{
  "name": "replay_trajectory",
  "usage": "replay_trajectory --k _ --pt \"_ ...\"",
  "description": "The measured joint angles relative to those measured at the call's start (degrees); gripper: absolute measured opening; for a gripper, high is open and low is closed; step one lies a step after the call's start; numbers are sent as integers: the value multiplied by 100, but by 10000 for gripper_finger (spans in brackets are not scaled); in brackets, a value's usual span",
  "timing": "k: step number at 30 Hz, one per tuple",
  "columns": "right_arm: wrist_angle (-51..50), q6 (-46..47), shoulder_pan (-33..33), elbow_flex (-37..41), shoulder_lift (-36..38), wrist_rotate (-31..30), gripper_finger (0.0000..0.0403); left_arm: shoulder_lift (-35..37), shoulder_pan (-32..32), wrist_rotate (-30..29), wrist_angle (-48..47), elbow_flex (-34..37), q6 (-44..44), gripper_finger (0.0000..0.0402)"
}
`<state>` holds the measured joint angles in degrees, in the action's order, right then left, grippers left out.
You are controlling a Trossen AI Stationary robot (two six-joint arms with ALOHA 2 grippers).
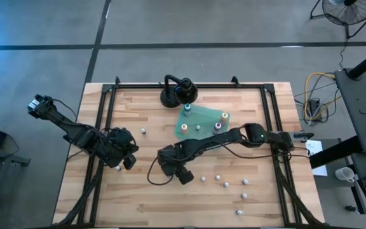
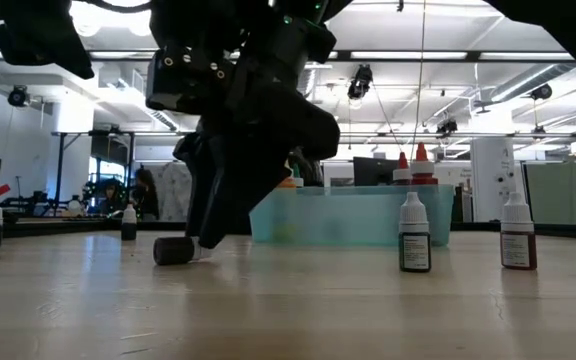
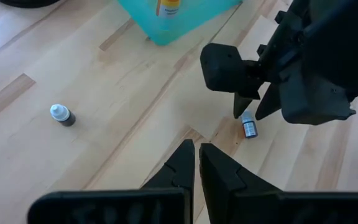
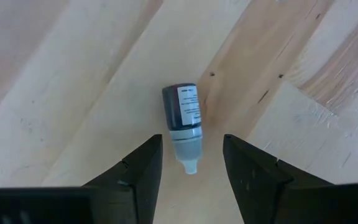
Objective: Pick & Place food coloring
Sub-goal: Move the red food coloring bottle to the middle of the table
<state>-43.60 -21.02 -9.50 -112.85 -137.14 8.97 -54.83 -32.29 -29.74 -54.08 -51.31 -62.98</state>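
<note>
the left gripper (image 1: 127, 159) waits at about nine o'clock on the pale wooden slatted table (image 1: 151, 203), its dark fingers (image 3: 185, 163) pressed together on nothing. a small upright whitish bottle with a dark body (image 3: 61, 116) stands near it, toward ten o'clock.

near the table's middle, slightly toward six o'clock, the right gripper (image 4: 190, 163) hangs low over a small dark-bodied food coloring bottle with a whitish cap and white label (image 4: 184, 123) that lies on its side on the wood. the right fingers are spread, one on each side of the bottle's cap end, and not yet pinching it; from table height the bottle (image 2: 175, 250) lies just beside the fingertips.

at about one o'clock from centre sits the translucent green square tray (image 1: 203, 114), with several coloured-cap bottles standing on it; a black round-based stand (image 1: 178, 94) is at twelve o'clock. more loose small bottles (image 1: 225, 183) dot the table toward five o'clock.

the risk lies in the grip: the fingers straddle the tapered cap rather than the body, so closing there could squeeze the bottle out, or a fingertip could nudge it and set the round body rolling away. carried slantwise, it may then topple when set on the tray or knock its neighbours over.
</note>
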Motion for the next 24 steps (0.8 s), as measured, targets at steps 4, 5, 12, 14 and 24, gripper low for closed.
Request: replay_trajectory --k 4,5,12,14,24 --pt "42 7 -2 102 0 12 153 0 1 -18 0 0 0 0" --pt "77 44 -2 150 0 16 149 0 0 -20 0 0 0 0" --pt "245 373 0 258 15 7 129 0 0 -22 2 0 0 0" --pt "251 360 -2 209 12 7 125 0 0 -22 0 0 0 0" --pt "212 421 -11 154 9 7 79 0 1 -20 0 0 -8 0"
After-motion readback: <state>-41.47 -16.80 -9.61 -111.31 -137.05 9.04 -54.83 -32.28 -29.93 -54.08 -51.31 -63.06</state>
